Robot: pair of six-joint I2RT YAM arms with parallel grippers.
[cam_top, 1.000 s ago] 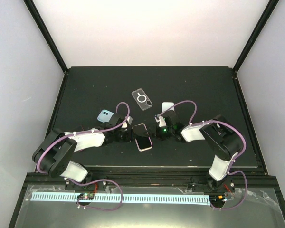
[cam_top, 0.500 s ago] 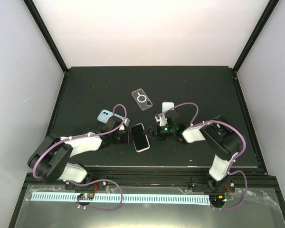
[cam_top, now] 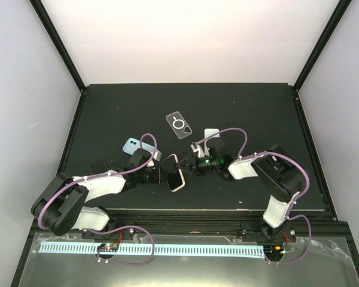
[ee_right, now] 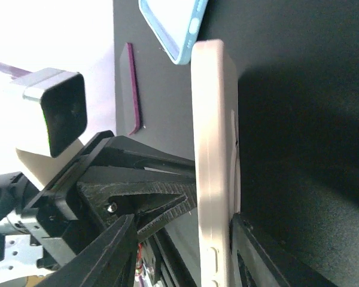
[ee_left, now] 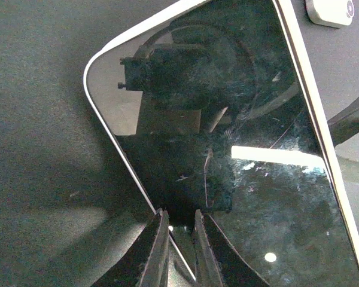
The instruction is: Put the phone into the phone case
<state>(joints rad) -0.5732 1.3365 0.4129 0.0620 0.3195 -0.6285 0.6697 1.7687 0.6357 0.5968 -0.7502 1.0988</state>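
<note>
The pale-rimmed black-glass phone (cam_top: 173,172) is not yet in the clear rectangular phone case (cam_top: 179,125), which lies flat on the black desk (cam_top: 251,107) above the frame's centre, well apart. The left arm's fingers (ee_left: 157,242) are clenched on the phone's lower edge and hold it tipped up (screen facing their camera). The right arm's fingers (ee_right: 110,254) straddle it, spread and not gripping.
</note>
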